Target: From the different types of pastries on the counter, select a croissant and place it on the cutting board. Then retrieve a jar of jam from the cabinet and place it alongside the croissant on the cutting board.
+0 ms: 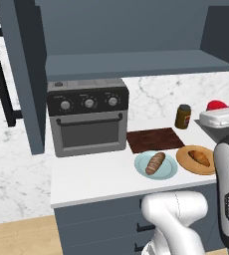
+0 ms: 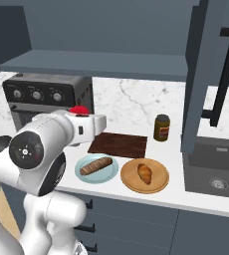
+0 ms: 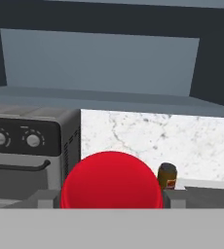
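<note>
My gripper (image 3: 111, 197) hangs above the counter's (image 1: 96, 179) right part, pointing level at the back wall, shut on the red jar of jam (image 3: 111, 180). The jar (image 1: 216, 105) peeks over the white hand, red (image 2: 78, 109) against the oven. The golden croissant (image 1: 199, 158) lies on a round orange plate (image 1: 186, 164), croissant (image 2: 145, 173) right of the long loaf (image 2: 95, 166) on its pale blue plate (image 2: 81, 174). Behind both plates, the dark wooden cutting board (image 1: 154, 139) lies bare. The slate-blue cabinet (image 1: 131, 30) stands open above.
A grey toaster oven (image 1: 89, 119) fills the counter's left. A brown jar with a dark lid (image 1: 183, 116) stands by the backsplash, right of the board. The open cabinet door (image 2: 198, 74) hangs over a dark sink (image 2: 216, 172) at the right.
</note>
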